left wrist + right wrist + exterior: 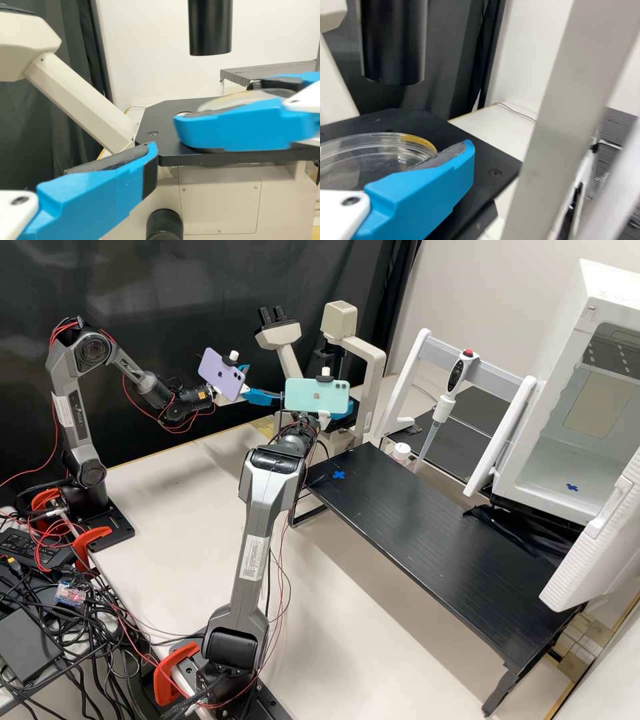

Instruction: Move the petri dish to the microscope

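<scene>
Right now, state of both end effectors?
Left end effector: open.
Right end effector: closed on the petri dish, over the microscope stage.

We see a cream microscope (pixel 339 320) with black eyepieces (pixel 272 315) and a black stage (pixel 165 120). Over that stage, the petri dish (pixel 375 142) is clear, with amber along its rim. Beside the microscope, the left gripper (pixel 263 383) and right gripper (pixel 343 410) both pair bright blue with white. Near it we also find a lilac phone (pixel 223 375) and a mint-green phone (pixel 317 397). Behind it hangs a black curtain (pixel 180 300); in front of it, our off-white desk (pixel 167 507) adjoins a black platform (pixel 427 533) marked with a blue cross (pixel 339 475).
</scene>
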